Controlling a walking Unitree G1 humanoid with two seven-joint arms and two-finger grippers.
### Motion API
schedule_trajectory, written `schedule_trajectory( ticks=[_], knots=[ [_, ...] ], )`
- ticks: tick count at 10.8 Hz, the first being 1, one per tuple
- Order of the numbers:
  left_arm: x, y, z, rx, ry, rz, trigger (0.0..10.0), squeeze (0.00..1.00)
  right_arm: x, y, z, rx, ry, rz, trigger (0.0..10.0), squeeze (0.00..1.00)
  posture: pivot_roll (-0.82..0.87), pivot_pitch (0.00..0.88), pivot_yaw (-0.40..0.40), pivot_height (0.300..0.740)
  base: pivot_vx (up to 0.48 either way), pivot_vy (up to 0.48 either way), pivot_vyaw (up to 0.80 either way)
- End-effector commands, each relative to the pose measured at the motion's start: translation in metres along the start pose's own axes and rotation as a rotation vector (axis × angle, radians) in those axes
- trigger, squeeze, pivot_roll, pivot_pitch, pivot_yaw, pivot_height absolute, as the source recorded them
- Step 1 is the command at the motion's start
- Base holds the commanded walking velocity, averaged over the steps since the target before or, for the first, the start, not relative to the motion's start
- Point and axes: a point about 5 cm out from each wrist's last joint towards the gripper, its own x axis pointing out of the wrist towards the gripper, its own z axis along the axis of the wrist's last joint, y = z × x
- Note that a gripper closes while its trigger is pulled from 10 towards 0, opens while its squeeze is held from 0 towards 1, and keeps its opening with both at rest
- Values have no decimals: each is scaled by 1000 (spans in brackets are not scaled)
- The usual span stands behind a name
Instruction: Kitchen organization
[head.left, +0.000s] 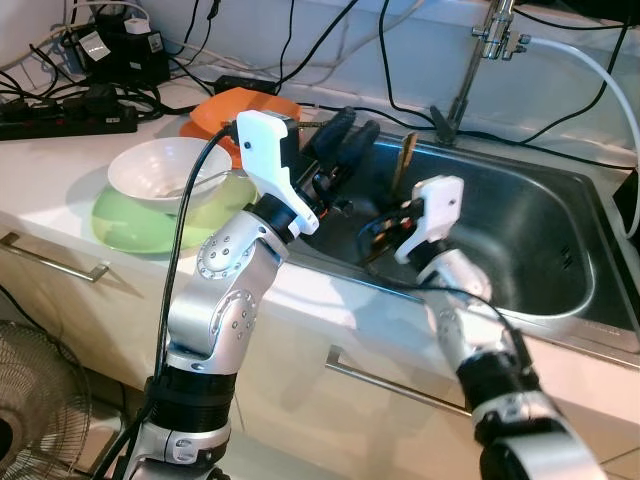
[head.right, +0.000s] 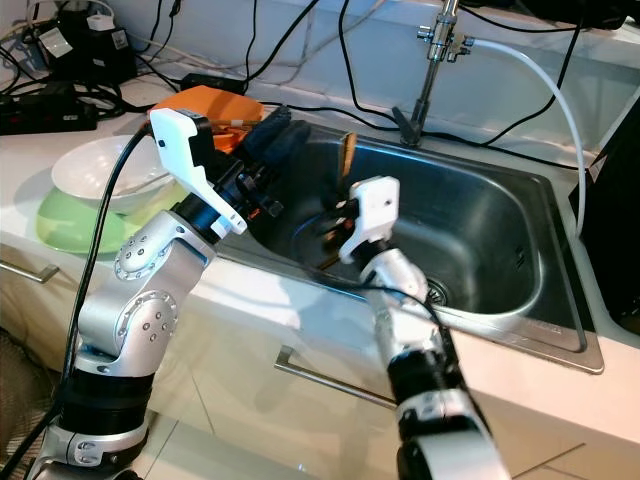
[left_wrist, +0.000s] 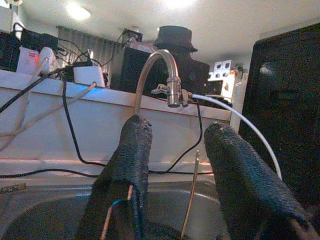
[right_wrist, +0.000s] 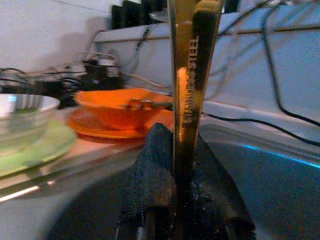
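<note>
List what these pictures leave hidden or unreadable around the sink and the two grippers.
- Utensil in the right gripper: right wrist view cuts its upper end at the frame edge, so its type is unclear.
- Contents of the orange bowl: blurred in that view.
- Sink floor near the left gripper: hidden by both arms in the head views.
- White bowl: the cable crosses it.

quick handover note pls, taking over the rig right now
Right gripper: shut on a gold utensil stamped "stainless steel", held upright over the sink.
Left gripper: open, empty, at the sink's left edge, pointing toward the faucet.
On the counter: white bowl on green plate; orange bowl on orange plate.
Done: utensil picked up. Left: placing it; its destination is unclear.
</note>
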Motion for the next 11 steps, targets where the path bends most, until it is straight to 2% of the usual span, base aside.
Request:
schedule_trajectory(
  ticks=[1, 2, 3, 4, 5, 8, 9, 11],
  knots=[
    [-5, 2, 2, 5, -11, 14, 10000, 0, 3, -12, 4, -30, -3, -60, 0, 0, 244, 0, -41, 740, 0, 0, 0],
    [-13, 10, -4, 9, 23, 51, 10000, 0, 4, -23, 6, -53, 14, -126, 0, 0, 243, 0, -41, 740, 0, 0, 0],
    [-26, 20, -16, 42, 100, 97, 10000, 0, 6, -34, 7, -73, 37, -172, 10000, 0, 246, 0, -42, 740, 0, 0, 0],
    [-36, 31, -28, 70, 166, 153, 10000, 0, 7, -40, 8, -78, 50, -198, 10000, 0, 246, 0, -42, 740, 0, 0, 0],
    [-52, 41, -52, 135, 320, 203, 10000, 0, 11, -45, 9, -108, 84, -221, 10000, 0, 249, 0, -46, 740, 0, 0, 0],
    [-61, 39, -75, 164, 474, 177, 10000, 0, 14, -44, 1, -112, 147, -233, 10000, 0, 252, 0, -49, 740, 0, 0, 0],
    [-67, 35, -88, 173, 562, 138, 10000, 0, 16, -39, -7, -118, 197, -227, 10000, 0, 252, 0, -51, 740, 0, 0, 0],
    [-68, 31, -91, 167, 575, 118, 10000, 0, 16, -35, -14, -116, 234, -218, 10000, 0, 257, 0, -53, 740, 0, 0, 0]
  ],
)
